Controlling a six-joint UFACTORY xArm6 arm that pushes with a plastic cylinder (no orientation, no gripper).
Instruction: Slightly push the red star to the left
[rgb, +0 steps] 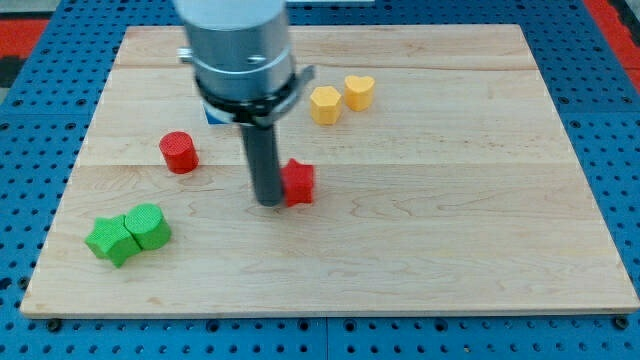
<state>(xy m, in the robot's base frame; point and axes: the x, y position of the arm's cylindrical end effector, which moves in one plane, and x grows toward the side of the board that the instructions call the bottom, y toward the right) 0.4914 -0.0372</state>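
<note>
The red star (299, 182) lies near the middle of the wooden board (450, 230). My tip (270, 202) rests on the board right against the star's left side, touching it or nearly so. The dark rod rises from there to the grey arm body at the view's top and hides the star's left edge.
A red cylinder (179, 152) stands to the left of the tip. Two green blocks (128, 233) sit together at the lower left. A yellow hexagon (325, 104) and a yellow heart (359, 92) lie at the top centre. A blue block (213, 113) shows partly behind the arm.
</note>
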